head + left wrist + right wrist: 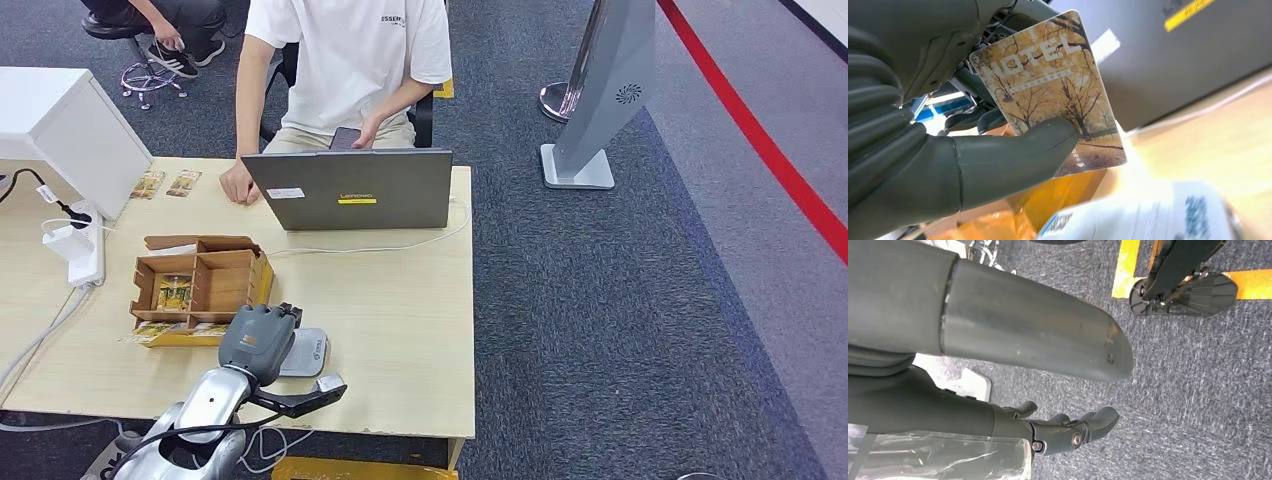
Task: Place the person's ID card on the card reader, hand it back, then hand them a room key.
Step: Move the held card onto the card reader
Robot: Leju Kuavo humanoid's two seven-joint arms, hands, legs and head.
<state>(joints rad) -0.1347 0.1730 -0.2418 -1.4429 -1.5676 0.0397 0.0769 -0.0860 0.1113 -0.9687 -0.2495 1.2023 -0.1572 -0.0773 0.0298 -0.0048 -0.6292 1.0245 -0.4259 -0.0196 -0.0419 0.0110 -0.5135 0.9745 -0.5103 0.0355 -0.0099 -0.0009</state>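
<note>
Room key in left hand, beside cardboard box.

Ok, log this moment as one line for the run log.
left hand: holds hotel key card | above card reader | right hand: empty, over floor | person: seated behind laptop

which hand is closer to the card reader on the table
Left. The left hand, holding a hotel card, hovers over the card reader; the right hand hangs above the carpet.
</note>
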